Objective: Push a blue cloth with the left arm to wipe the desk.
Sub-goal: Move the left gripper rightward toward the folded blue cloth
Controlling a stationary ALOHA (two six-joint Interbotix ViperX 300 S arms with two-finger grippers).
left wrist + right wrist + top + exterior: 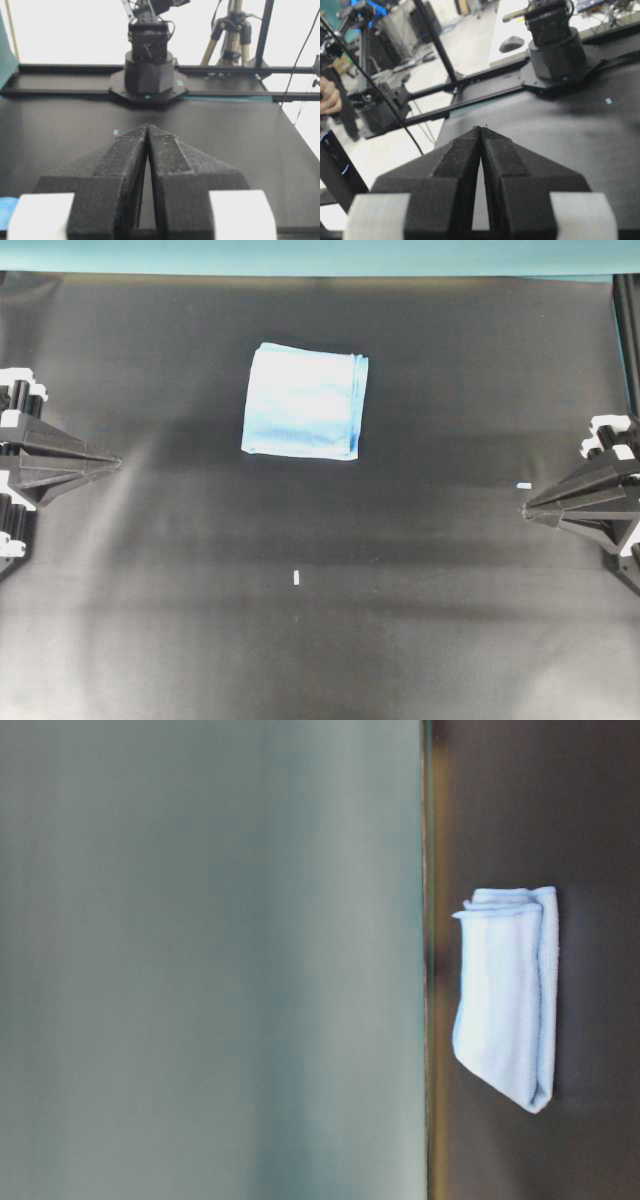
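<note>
The blue cloth (305,400) lies folded flat on the black desk (320,620), a little behind its middle; in the table-level view the blue cloth (505,995) shows its stacked folds. My left gripper (115,462) rests at the left edge, well to the left of the cloth and slightly nearer the front, its tips together and nothing between them. In the left wrist view the left gripper (148,126) points across bare desk; only a sliver of blue shows at that frame's lower left. My right gripper (524,511) sits shut at the right edge, and the right gripper (481,128) holds nothing.
A teal strip (320,256) runs along the back of the desk. Small white marks lie on the surface, one near the middle front (297,578) and one by the right gripper (524,485). The opposite arm's base (148,75) stands across the desk.
</note>
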